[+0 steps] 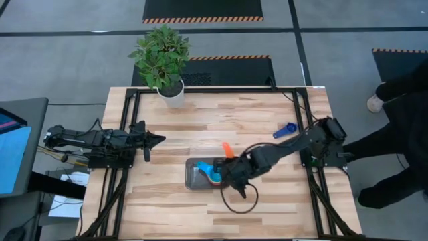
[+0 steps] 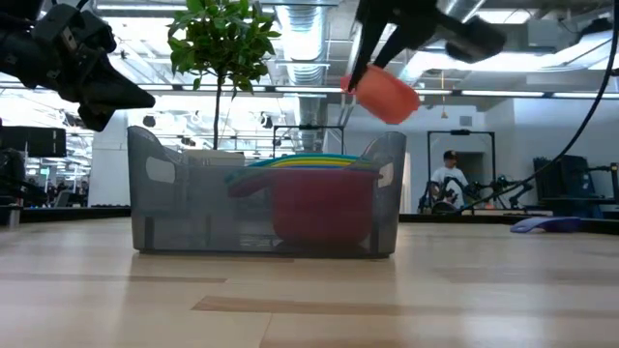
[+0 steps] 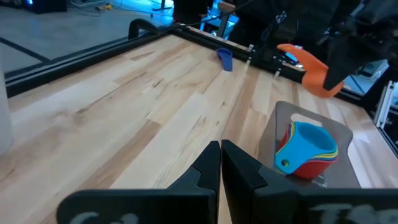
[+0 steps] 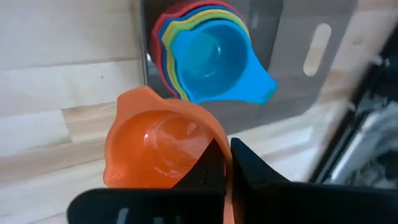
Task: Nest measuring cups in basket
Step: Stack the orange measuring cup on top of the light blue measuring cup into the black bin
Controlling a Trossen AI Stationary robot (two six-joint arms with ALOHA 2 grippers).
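Observation:
The grey translucent basket (image 1: 194, 175) (image 2: 155, 208) sits at the table's middle. Inside it is a nest of cups, red (image 2: 319, 208) outermost and light blue (image 1: 215, 174) (image 4: 208, 56) on top. My right gripper (image 1: 231, 164) (image 4: 225, 146) is shut on an orange cup (image 4: 155, 146) (image 2: 387, 97), just off the basket's right end and higher than its rim. A dark blue cup (image 1: 285, 130) (image 3: 225, 59) lies on the table toward the far right. My left gripper (image 1: 157, 139) (image 3: 221, 155) waits shut above the left side. My right gripper pinches the orange cup's rim (image 4: 217, 134), one finger (image 4: 208, 165) over the inside and the other (image 4: 249, 165) outside. The fingers come from above, slanting from the table's right. The cup is lifted clear and tilted (image 2: 387, 97); its handle does not show at the contact.
A white pot with a green plant (image 1: 170, 94) stands at the far edge, left of centre. A black cable loop (image 1: 241, 201) hangs from my right arm. A person (image 1: 401, 134) stands beyond the table's right edge. Bare wood lies left of and nearer than the basket.

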